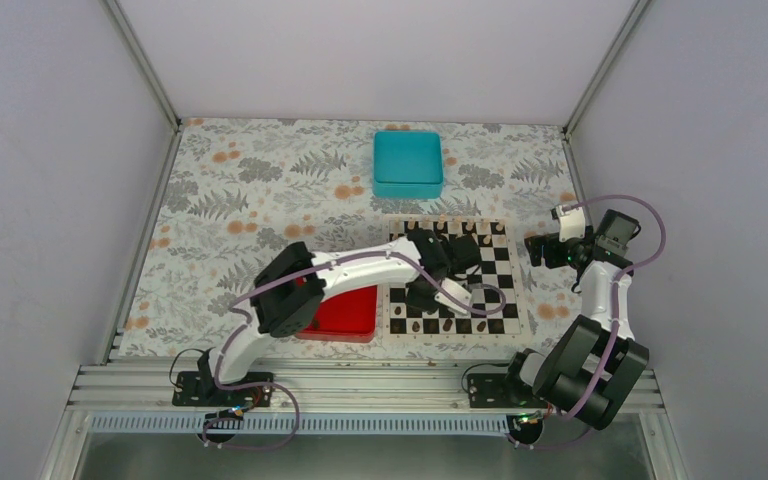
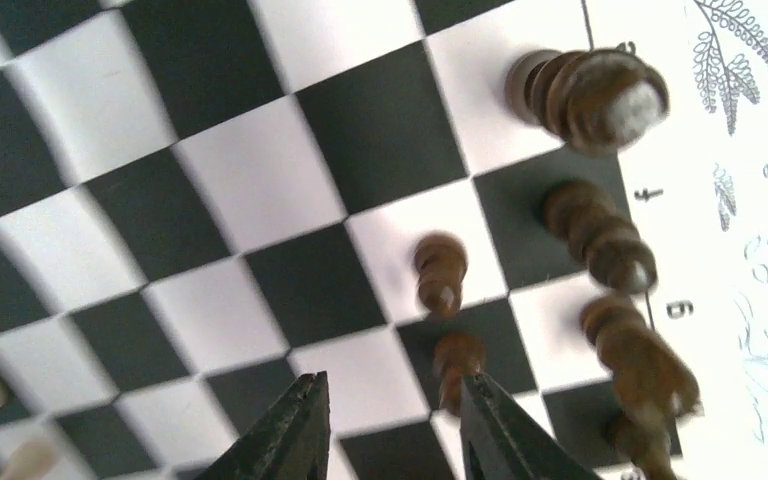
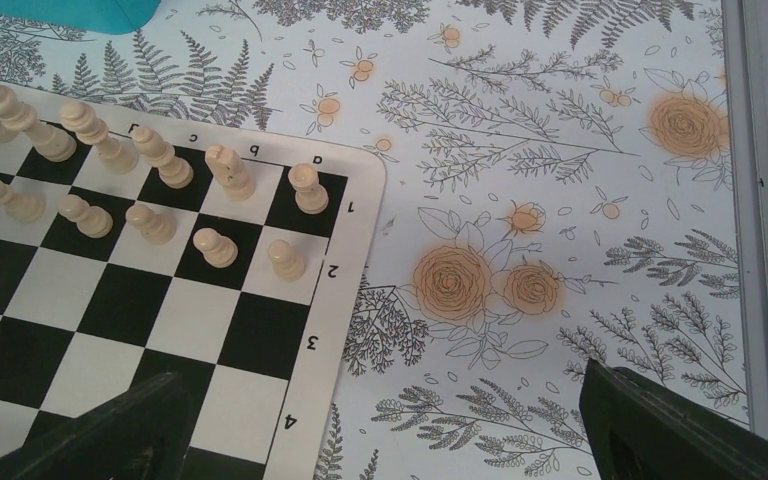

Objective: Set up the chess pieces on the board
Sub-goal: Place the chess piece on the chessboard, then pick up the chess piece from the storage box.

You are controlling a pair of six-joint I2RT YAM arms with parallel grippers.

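Observation:
The board lies right of centre on the flowered table. In the left wrist view, several dark brown chess pieces stand near its lettered edge: two pawns and larger ones behind them. My left gripper hovers low over the board, open, with nothing between its fingers. The nearer pawn stands just past the right fingertip. My right gripper hangs wide open and empty over the table to the right of the board.
Pale cream pieces fill two rows at the board's far side. A teal box sits behind the board. A red tray lies left of it under the left arm. Metal rails bound the table.

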